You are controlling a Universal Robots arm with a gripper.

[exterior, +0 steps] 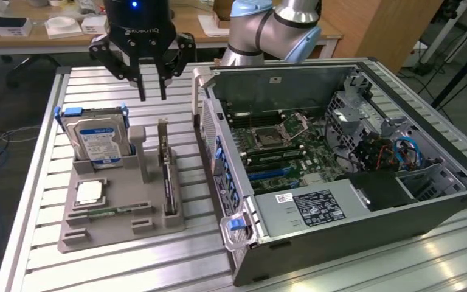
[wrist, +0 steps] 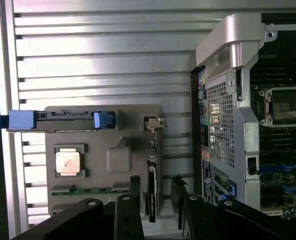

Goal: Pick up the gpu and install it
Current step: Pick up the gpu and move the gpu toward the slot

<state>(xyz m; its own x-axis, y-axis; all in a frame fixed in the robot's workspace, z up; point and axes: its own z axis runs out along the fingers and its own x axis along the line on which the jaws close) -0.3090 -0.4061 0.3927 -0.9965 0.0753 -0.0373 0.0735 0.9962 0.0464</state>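
1. The gpu stands on edge in the gray holder — below the gripper, in line with its finger gap.
2. Its 2 fingers are apart — holding nothing.
3. Gripper body reads "ROBOTIQ".

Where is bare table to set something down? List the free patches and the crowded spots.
Free: the slatted table between the grey tray and the exterior view's bottom edge, and the band beyond the tray toward the far edge. Tight: the gap between tray and computer case. Crowded: the tray, with hard drive and gpu standing in it.
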